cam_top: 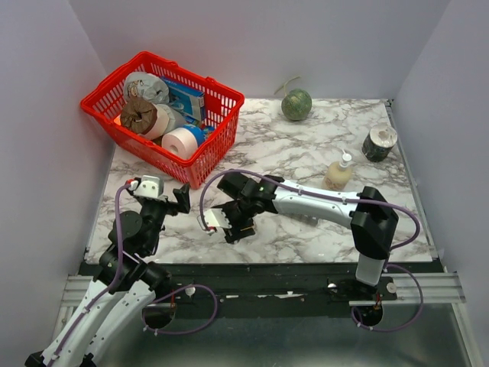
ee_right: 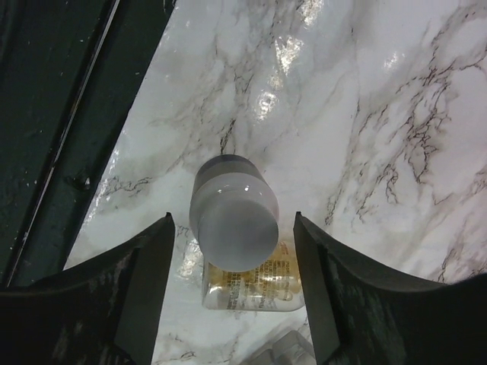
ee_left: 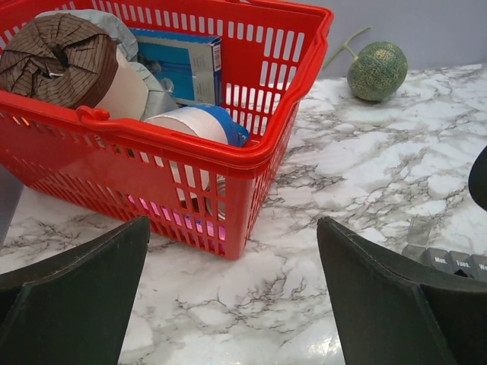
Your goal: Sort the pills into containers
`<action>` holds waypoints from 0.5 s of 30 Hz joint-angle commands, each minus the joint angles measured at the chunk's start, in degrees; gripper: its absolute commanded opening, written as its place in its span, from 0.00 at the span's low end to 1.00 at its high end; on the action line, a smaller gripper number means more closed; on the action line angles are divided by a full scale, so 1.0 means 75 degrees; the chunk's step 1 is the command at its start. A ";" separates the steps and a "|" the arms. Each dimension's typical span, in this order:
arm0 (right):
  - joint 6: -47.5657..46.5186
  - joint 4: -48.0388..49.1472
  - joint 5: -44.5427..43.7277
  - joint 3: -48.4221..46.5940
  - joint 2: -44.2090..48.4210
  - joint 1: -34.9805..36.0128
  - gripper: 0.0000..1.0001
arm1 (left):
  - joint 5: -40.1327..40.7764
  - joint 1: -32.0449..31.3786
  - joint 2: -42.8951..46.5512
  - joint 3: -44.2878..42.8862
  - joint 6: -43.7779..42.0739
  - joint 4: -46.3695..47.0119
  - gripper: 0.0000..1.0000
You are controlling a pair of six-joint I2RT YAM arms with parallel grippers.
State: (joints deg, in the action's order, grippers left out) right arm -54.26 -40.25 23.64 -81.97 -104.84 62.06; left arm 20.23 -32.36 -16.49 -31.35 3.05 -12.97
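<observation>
The clear vial of tan-yellow pills (ee_right: 255, 283) lies on the marble table near its front edge, with its grey-white cap (ee_right: 233, 213) pointing toward the right wrist camera. My right gripper (ee_right: 233, 217) is open around the vial, with a gap on each side of the cap. From above, the vial (cam_top: 217, 219) shows pale at my right gripper (cam_top: 231, 224). The dark-grey strip of lidded compartments (ee_left: 450, 261) shows at the right edge of the left wrist view; a pale corner of it (ee_right: 289, 348) lies just below the vial. My left gripper (cam_top: 181, 199) is open and empty over bare marble (ee_left: 232, 222).
A red plastic basket (cam_top: 221, 130) with rolls and a box stands at the back left, close ahead of my left gripper. A green melon (cam_top: 296, 105), a beige nozzle bottle (cam_top: 338, 174) and a dark white-capped bottle (cam_top: 379, 142) stand at the back right. The table's dark front rail (ee_right: 46, 114) runs beside the vial.
</observation>
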 commanded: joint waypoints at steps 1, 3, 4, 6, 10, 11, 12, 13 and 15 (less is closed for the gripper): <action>0.0109 -0.0235 -0.0234 -0.0319 -0.0283 0.0139 0.68 | 0.0268 0.0026 0.0136 -0.0003 -0.0008 -0.0063 0.99; 0.0133 -0.0282 -0.0304 -0.0378 -0.0400 0.0151 0.65 | 0.0280 0.0025 0.0183 -0.0003 0.0015 -0.0075 0.99; 0.0133 -0.0351 -0.0339 -0.0425 -0.0435 0.0151 0.62 | 0.0303 0.0025 0.0206 -0.0003 0.0015 -0.0098 0.99; 0.0145 -0.0375 -0.0386 -0.0414 -0.0459 0.0151 0.59 | 0.0303 0.0025 0.0241 -0.0003 0.0039 -0.0087 0.99; 0.0121 -0.0387 -0.0526 -0.0344 -0.0389 0.0151 0.51 | 0.0303 0.0026 0.0253 0.0009 0.0039 -0.0063 0.99; 0.0110 -0.0411 -0.0527 -0.0320 -0.0377 0.0151 0.46 | 0.0303 0.0025 0.0242 0.0009 0.0050 -0.0075 0.99; 0.0121 -0.0422 -0.0515 -0.0320 -0.0366 0.0151 0.41 | 0.0245 0.0025 0.0230 0.0009 0.0050 -0.0075 0.99; 0.0133 -0.0480 -0.0457 -0.0332 -0.0319 0.0151 0.29 | 0.0209 0.0025 0.0230 0.0009 0.0039 -0.0075 0.99; 0.0215 -0.0574 -0.0363 -0.0390 -0.0214 0.0139 0.22 | 0.0058 0.0025 0.0253 0.0020 0.0050 -0.0052 0.99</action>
State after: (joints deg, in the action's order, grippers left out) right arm -53.43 -41.41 21.74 -84.07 -107.07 62.70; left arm 20.93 -32.36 -15.25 -31.35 3.09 -12.99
